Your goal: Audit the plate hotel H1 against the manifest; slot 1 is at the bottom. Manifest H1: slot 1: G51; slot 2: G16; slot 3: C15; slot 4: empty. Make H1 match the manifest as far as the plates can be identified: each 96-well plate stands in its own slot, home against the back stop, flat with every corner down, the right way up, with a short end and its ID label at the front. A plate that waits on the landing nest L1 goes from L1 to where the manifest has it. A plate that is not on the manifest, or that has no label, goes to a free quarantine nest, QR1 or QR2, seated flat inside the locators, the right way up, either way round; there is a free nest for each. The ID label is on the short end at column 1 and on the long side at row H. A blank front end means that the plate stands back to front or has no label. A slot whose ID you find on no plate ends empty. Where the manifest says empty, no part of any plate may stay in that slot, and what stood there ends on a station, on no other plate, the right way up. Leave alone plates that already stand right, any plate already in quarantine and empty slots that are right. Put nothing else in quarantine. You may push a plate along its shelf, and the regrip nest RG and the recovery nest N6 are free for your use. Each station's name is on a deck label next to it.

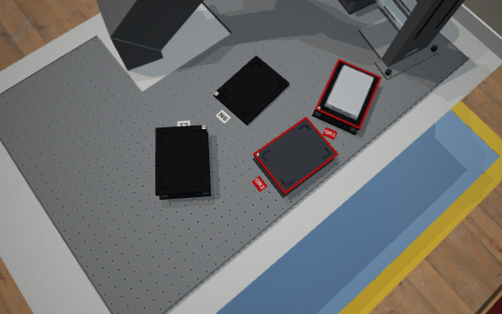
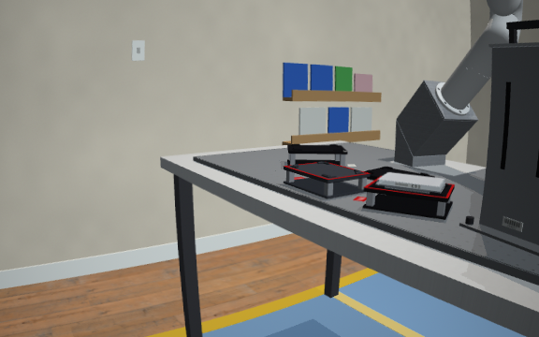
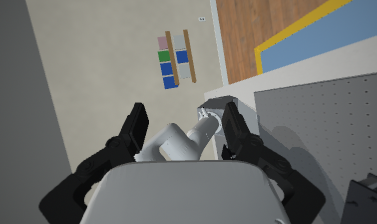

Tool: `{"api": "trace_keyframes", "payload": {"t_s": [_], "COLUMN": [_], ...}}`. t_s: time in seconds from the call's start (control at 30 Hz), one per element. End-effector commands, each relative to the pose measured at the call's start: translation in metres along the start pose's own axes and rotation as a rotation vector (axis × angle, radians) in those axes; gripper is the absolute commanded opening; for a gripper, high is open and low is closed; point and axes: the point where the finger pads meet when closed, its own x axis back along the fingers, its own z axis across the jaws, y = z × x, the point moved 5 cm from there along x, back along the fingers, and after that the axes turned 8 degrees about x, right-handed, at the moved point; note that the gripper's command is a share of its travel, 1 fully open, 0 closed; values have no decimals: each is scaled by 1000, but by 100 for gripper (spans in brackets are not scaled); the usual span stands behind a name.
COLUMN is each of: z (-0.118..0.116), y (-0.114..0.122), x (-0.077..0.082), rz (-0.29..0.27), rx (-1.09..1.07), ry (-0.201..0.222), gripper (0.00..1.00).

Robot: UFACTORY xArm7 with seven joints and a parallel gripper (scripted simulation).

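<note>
A white 96-well plate (image 1: 349,92) sits flat in the red-framed quarantine nest QR1 (image 1: 329,133); it also shows in the exterior view (image 2: 410,182) with a label on its long side. The other red-framed nest, QR2 (image 1: 295,155), holds no plate. The plate hotel shows only as a dark tower (image 2: 527,140) at the right edge; its slots are hidden. My gripper (image 3: 185,111) is open and holds nothing. It shows only in the wrist view, raised and pointing towards the wall and the arm's base.
The black nest N6 (image 1: 251,89) and another black nest (image 1: 182,161) stand on the perforated deck without plates. The arm's grey base block (image 2: 430,124) stands behind the nests. The table's edge runs along the blue and yellow floor.
</note>
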Motion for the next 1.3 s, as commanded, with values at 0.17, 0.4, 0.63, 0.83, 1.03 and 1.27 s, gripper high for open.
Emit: {"api": "trace_keyframes", "payload": {"t_s": [0.17,0.4,0.63,0.83,1.03,1.27], "z": [1,3,5,9,20,29], "y": [11,15,21,25,32,40], "x": [11,14,16,17,19,20], "rz": [136,200,309,387,454,571], "rx": [-243,-360,-555,-690,-801,-989], "ry": [106,149,218,262,297,354], "gripper": [100,100,100,100,100,100]}}
